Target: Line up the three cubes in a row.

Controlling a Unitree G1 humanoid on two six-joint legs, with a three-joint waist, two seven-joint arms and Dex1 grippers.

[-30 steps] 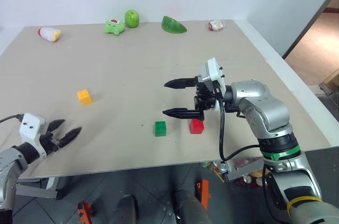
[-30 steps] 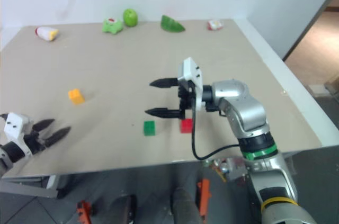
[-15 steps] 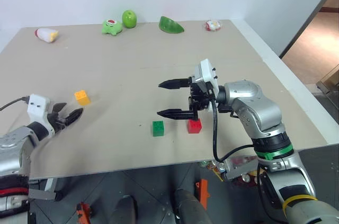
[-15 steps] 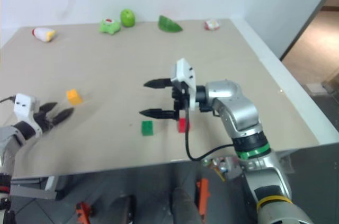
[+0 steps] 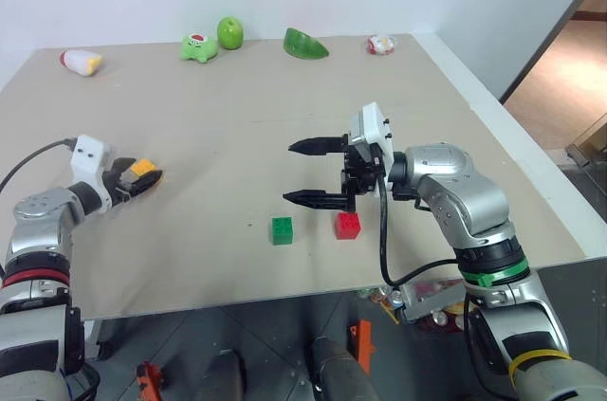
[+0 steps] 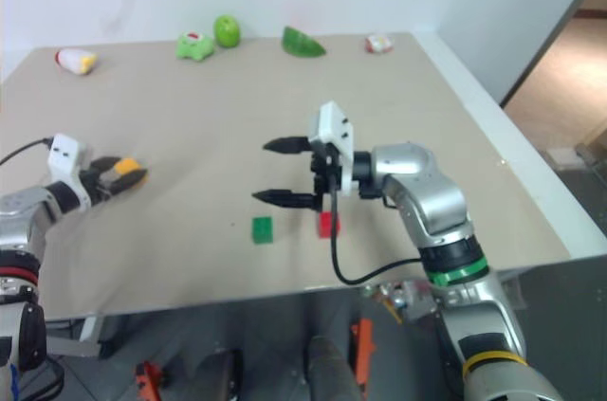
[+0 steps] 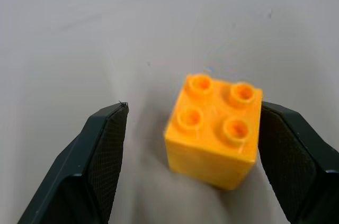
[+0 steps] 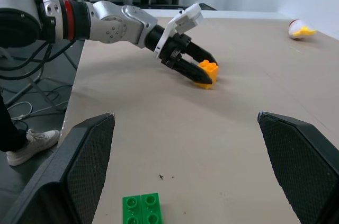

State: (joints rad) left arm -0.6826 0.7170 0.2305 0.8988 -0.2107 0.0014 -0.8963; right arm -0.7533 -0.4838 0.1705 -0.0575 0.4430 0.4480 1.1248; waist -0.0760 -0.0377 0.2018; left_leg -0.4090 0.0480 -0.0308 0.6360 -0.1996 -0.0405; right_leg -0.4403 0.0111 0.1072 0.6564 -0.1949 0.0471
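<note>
Our left tool point(image 5: 142, 176) has reached the yellow-orange cube point(image 7: 214, 131) — wide around it, not gripping; right tool point(image 5: 305, 172) wide, empty.

green cube point(image 5: 282, 229) to red cube point(image 5: 348, 225): open gap | right tool point(image 5: 305, 172) overhead

My 2 silver metal arms carry black 2-fingered grippers with white wrist camera blocks, black cables, a red band on my left forearm point(image 5: 28, 280), green and yellow bands on my right forearm point(image 5: 493, 273).
</note>
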